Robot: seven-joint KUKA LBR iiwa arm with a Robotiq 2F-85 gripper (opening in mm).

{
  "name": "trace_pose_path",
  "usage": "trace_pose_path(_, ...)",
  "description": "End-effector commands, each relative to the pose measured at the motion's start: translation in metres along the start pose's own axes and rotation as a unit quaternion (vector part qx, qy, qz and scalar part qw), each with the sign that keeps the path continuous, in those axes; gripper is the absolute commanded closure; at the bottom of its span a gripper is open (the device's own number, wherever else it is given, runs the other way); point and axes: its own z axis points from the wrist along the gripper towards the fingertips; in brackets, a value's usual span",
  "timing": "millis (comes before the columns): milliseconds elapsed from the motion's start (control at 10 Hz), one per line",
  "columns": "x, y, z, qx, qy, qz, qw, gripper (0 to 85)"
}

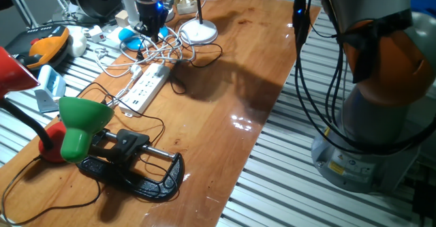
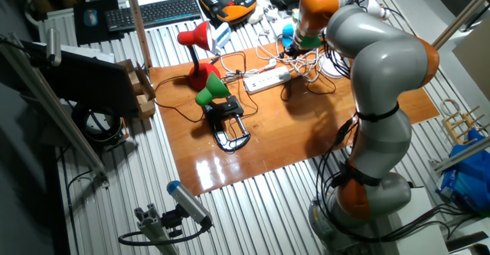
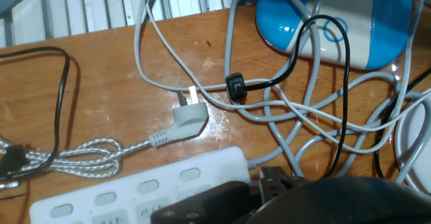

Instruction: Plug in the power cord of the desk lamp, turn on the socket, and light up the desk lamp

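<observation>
One robot arm lowers its end effector (image 1: pixel 151 28) over a tangle of cables at the far end of the wooden tabletop (image 1: pixel 225 84); the fingers are together. The socket (image 1: pixel 145 87), a white strip, lies just beside the tangle. The desk lamp (image 1: pixel 198 29) stands on its round white base nearby. The power cord (image 3: pixel 316 56) loops across white cables, its small black plug (image 3: pixel 235 87) lying on the wood, unplugged.

One fixed view looks low along the wooden surface (image 1: pixel 225 70) toward the distant tool (image 1: pixel 151 31). The other looks down from high, farther off. The hand view sits close above the socket (image 3: pixel 155 183), which all three share.
</observation>
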Motion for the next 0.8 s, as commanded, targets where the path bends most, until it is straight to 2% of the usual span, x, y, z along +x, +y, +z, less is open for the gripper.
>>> trace_pose_path(0,-0.002,0.000,0.004,0.003,0.000,0.001,1.0000,85.0)
trace_pose_path(100,-0.008,-0.001,0.010,0.003,0.000,0.001,1.0000,85.0)
trace_pose_path(300,-0.030,-0.012,0.018,-0.009,0.009,-0.004,0.9999,85.0)
trace_pose_path(400,-0.036,-0.014,0.023,-0.010,0.010,-0.003,0.9999,85.0)
trace_pose_path(700,-0.040,-0.010,0.028,-0.012,0.008,-0.008,0.9999,85.0)
